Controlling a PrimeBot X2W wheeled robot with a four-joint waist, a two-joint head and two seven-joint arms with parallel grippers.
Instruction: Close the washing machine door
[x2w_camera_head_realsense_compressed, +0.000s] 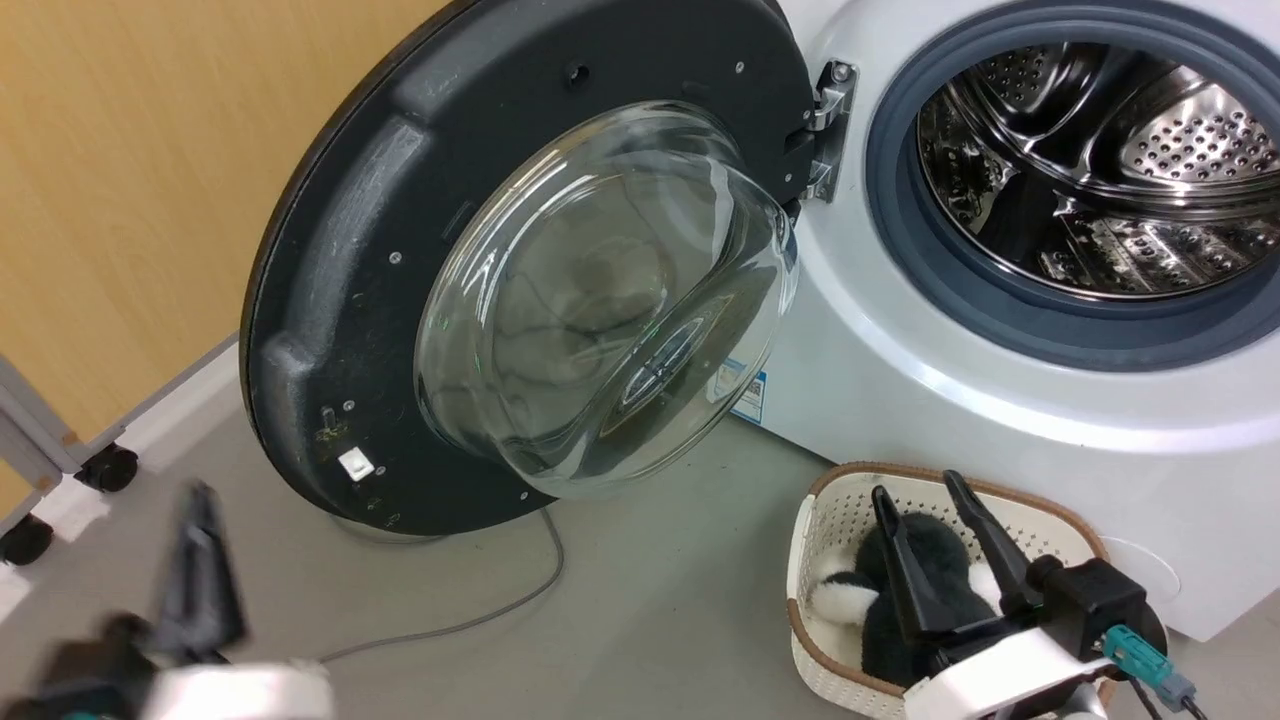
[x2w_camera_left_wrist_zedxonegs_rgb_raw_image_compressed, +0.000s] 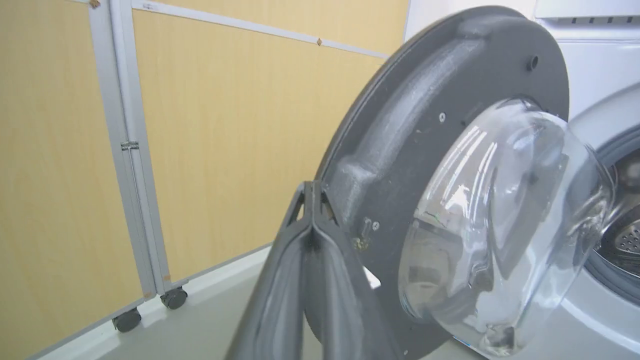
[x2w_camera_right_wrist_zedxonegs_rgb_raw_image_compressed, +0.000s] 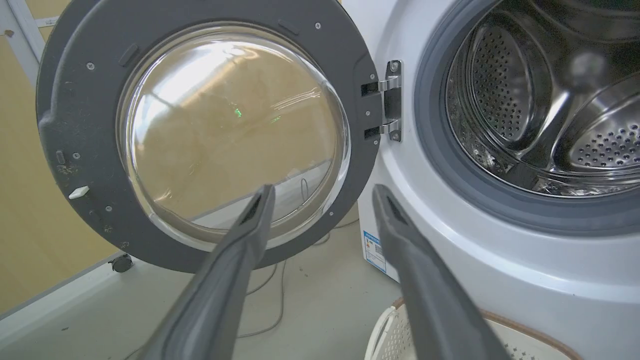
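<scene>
Near the washing machine door (x2w_camera_left_wrist_zedxonegs_rgb_raw_image_compressed: 410, 100), the left hand (x2w_camera_left_wrist_zedxonegs_rgb_raw_image_compressed: 312, 187) hangs closed, empty.

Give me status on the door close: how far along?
Done: nothing visible yet. The washing machine door stands wide open, swung clear of the washing machine, with the drum exposed.
In hand: the left gripper, jaws shut, points at the door's latch-side rim; contact can't be confirmed. The right gripper, jaws open, hangs over the basket.
Left: swing the door round and latch it.
</scene>
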